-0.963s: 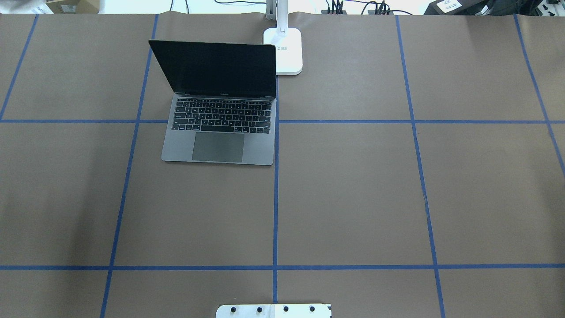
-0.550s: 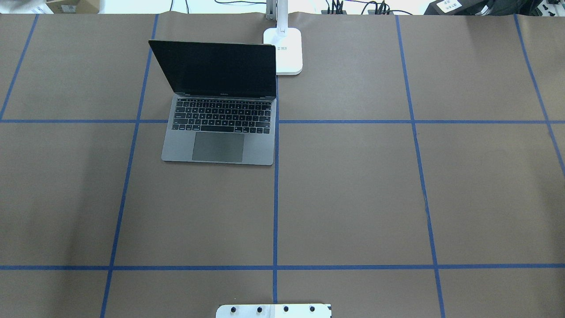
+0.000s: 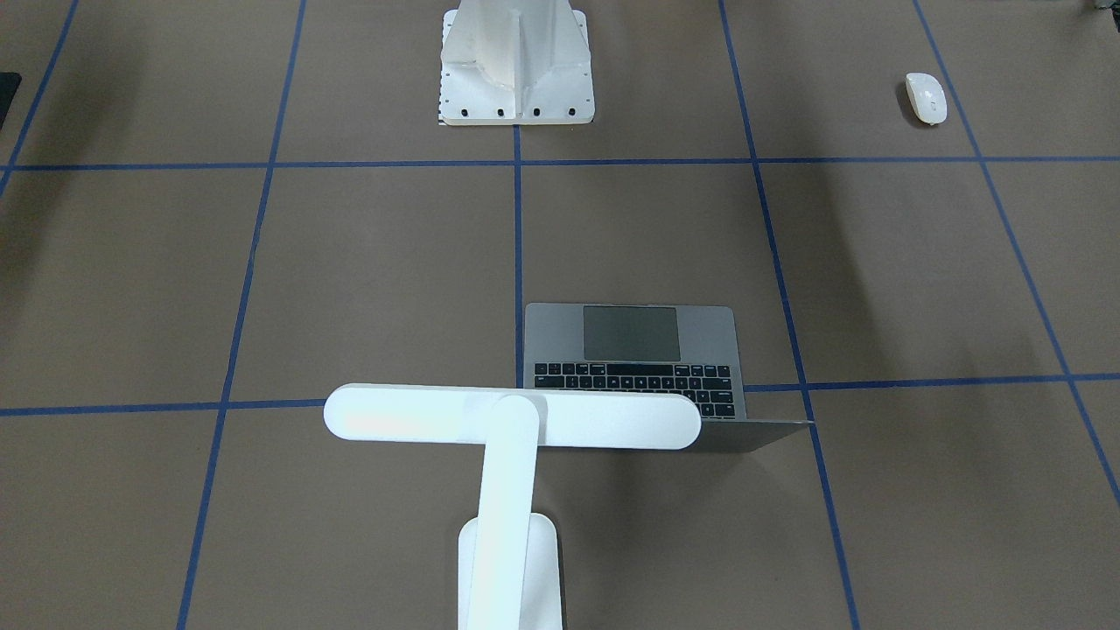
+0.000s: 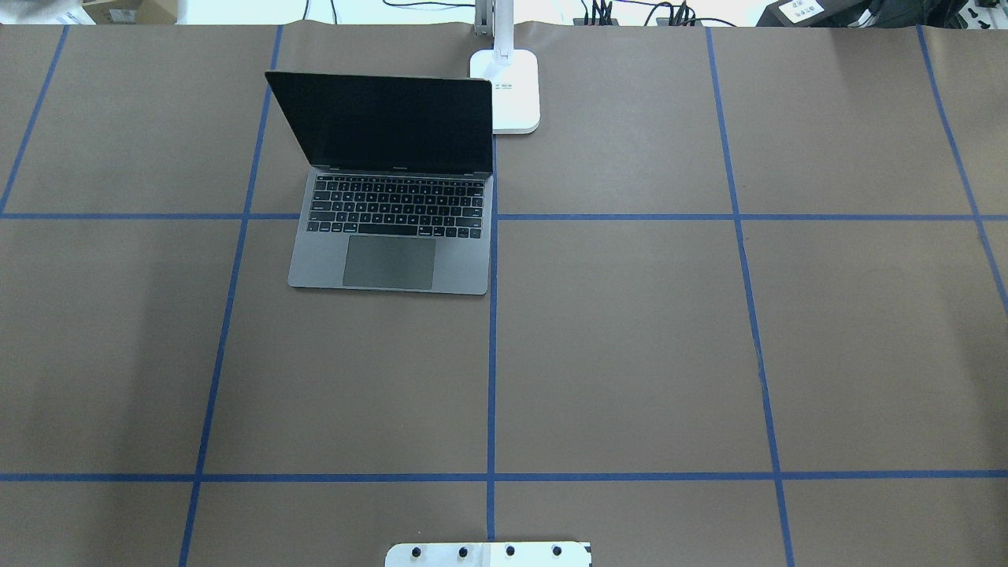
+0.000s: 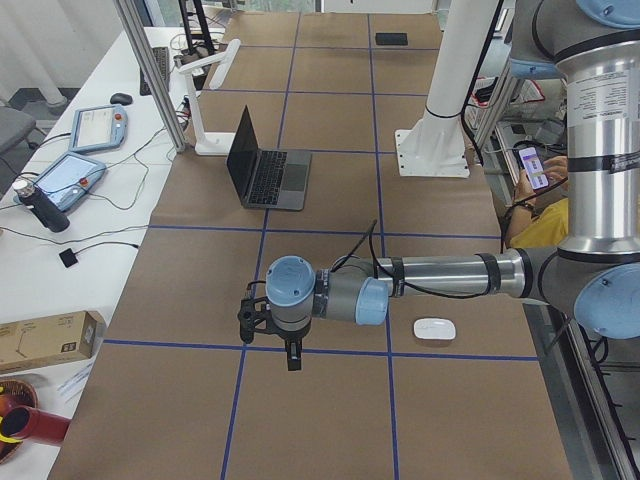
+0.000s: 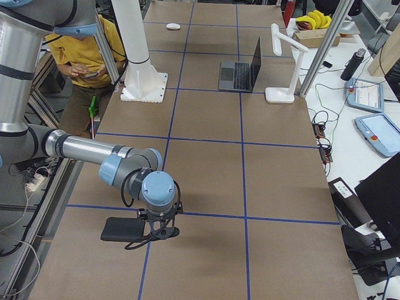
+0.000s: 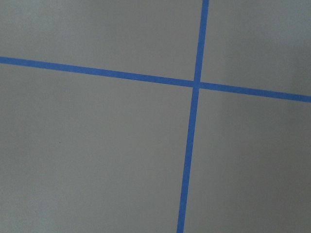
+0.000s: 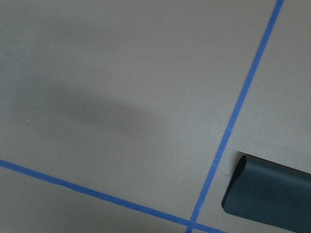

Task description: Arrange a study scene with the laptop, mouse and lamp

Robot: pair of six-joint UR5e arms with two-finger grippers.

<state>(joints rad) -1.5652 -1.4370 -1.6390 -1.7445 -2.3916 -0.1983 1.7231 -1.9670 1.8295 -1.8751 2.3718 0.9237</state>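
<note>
The laptop (image 4: 390, 260) stands open on the table's far left half, its screen dark. Just behind its right corner stands the lamp (image 4: 516, 94); its bar head (image 3: 512, 418) reaches over the laptop's hinge. The mouse (image 3: 926, 96) lies alone near the robot's side on the left, beside the left forearm in the exterior left view. My left gripper (image 5: 291, 357) hangs over bare paper at a tape crossing. My right gripper (image 6: 160, 232) hovers next to a black mat. Both show only in the side views; the left one is open, but I cannot tell whether the right one is open or shut.
A folded-over black mat (image 6: 122, 228) lies at the table's right end; its corner (image 8: 272, 194) shows in the right wrist view. The white ribbed pedestal (image 3: 516, 61) stands at the robot's edge. Blue tape lines grid the brown paper. A seated person (image 6: 87, 56) is beside the table.
</note>
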